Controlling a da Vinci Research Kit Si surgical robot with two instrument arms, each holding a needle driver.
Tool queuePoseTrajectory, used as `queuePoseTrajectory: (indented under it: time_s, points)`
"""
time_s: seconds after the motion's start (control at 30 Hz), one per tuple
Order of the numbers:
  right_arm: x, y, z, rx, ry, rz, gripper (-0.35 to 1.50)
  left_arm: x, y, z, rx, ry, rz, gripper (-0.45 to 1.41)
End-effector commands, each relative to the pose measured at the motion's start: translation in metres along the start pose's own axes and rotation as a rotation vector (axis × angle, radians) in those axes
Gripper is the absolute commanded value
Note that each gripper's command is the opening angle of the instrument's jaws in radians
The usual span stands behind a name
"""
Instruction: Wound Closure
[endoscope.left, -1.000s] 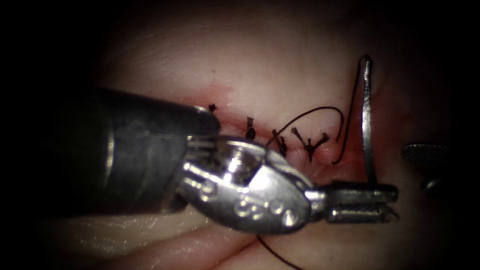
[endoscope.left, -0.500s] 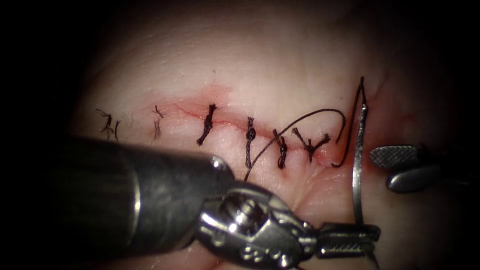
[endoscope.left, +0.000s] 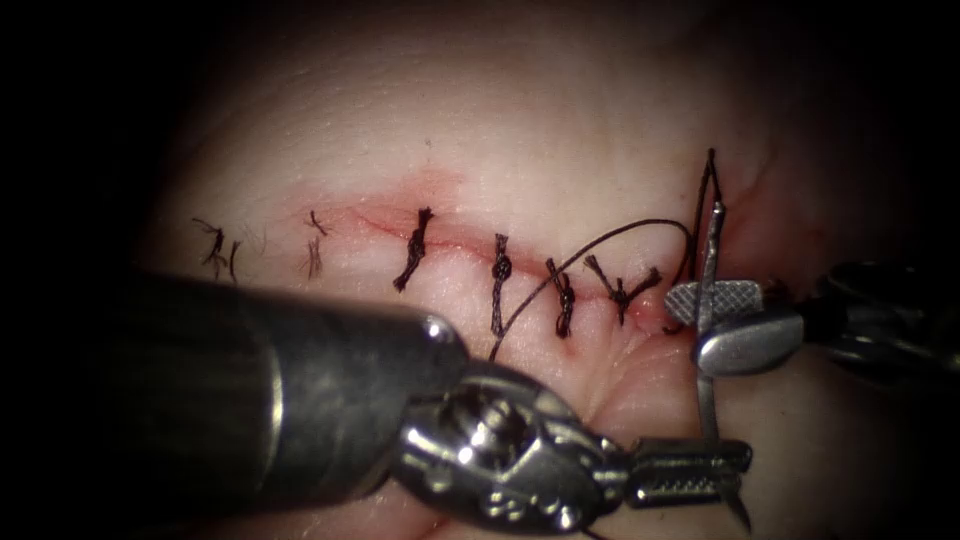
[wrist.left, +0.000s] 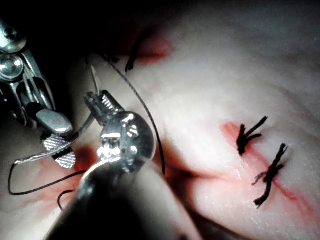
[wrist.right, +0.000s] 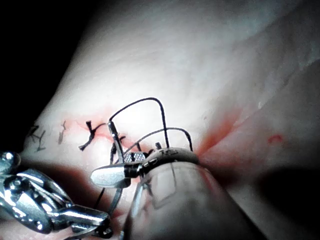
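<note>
Your left tool (endoscope.left: 690, 478) grips the needle (endoscope.left: 711, 330) near one end, just below the right end of the cut (endoscope.left: 520, 255), clear of the tissue (endoscope.left: 560, 120). Your right tool (endoscope.left: 730, 320) has come in with jaws open around its middle; the thread (endoscope.left: 600, 245) loops above the stitches (endoscope.left: 500, 270). This looks like a handover; next, shut the right jaws squarely before the left lets go.

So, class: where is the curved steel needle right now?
In the endoscope view the curved steel needle stands free at the cut's right end, between the left tool below and the right tool.
</note>
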Motion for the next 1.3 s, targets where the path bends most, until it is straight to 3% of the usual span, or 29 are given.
queuePoseTrajectory:
  time_s: [0.03,0.17,0.2,0.23,0.27,0.33,0.37,0.4,0.43,0.47,0.5,0.67,0.77,0.8,0.93,1.03,1.2,1.3]
  points:
    - [0.0001,0.0004,0.0008,-0.004,0.003,-0.003,1.06,-0.0003,0.0,0.0007,0.0,0.001,0.001,-0.45]
    - [0.0001,0.0007,0.0009,-0.02,0.011,-0.004,0.88,-0.0003,0.0002,0.001,0.001,-0.003,0.002,-0.45]
    - [0.0001,0.0008,0.0008,-0.07,0.014,-0.001,-0.05,-0.0003,0.0001,0.0011,-0.003,-0.007,0.002,-0.45]
    - [0.0001,0.0008,0.0008,-0.07,0.014,-0.001,-0.05,-0.0003,0.0001,0.0011,-0.003,-0.007,0.002,-0.45]
    - [0.0001,0.0009,0.0007,-0.1,0.009,0.0,-0.35,-0.0003,0.0001,0.0012,-0.003,-0.007,0.002,-0.45]
    - [0.0002,0.0011,0.0005,-0.177,0.004,0.004,-0.35,-0.0002,0.0001,0.0012,-0.006,-0.009,0.002,-0.45]
    - [0.0003,0.0014,0.0,-0.203,0.019,0.009,-0.35,0.0,0.0001,0.0011,-0.009,-0.01,0.007,-0.16]
    - [0.0003,0.0015,-0.0002,-0.211,0.024,-0.002,-0.35,0.0,0.0001,0.0009,-0.01,-0.009,-0.017,0.51]
    - [0.0003,0.0015,-0.0002,-0.211,0.024,-0.002,-0.35,0.0,0.0001,0.0009,-0.01,-0.009,-0.017,0.51]
    - [0.0003,0.0017,-0.0006,-0.218,0.031,-0.018,-0.35,0.0001,0.0001,0.0008,-0.011,-0.009,-0.053,0.91]
    - [0.0002,0.0019,-0.0009,-0.226,0.034,-0.041,-0.35,0.0001,-0.0001,0.0007,-0.011,-0.012,-0.108,1.06]
    - [0.0005,0.0026,-0.0025,-0.242,0.078,-0.159,-0.35,-0.0002,-0.001,0.0002,0.073,-0.035,-0.271,1.28]
    - [0.0008,0.0028,-0.0031,-0.242,0.103,-0.196,-0.35,-0.0006,-0.0016,0.0001,0.072,-0.034,-0.332,1.28]
    - [0.001,0.0028,-0.0033,-0.244,0.111,-0.211,-0.35,-0.0008,-0.0017,0.0,0.069,-0.027,-0.357,1.18]
    - [0.0018,0.0027,-0.0037,-0.264,0.138,-0.269,-0.35,-0.0027,-0.0022,-0.0002,0.027,-0.021,-0.478,0.01]
    - [0.002,0.0025,-0.0038,-0.292,0.149,-0.35,-0.35,-0.0049,-0.0019,-0.0001,-0.04,-0.053,-0.569,-0.45]
    - [0.0021,0.0022,-0.0038,-0.3,0.156,-0.412,-0.35,-0.0071,-0.0009,0.0005,-0.142,-0.102,-0.66,-0.45]
    - [0.0021,0.0021,-0.0037,-0.305,0.165,-0.452,-0.35,-0.0098,0.0002,0.0013,-0.233,-0.188,-0.727,-0.45]
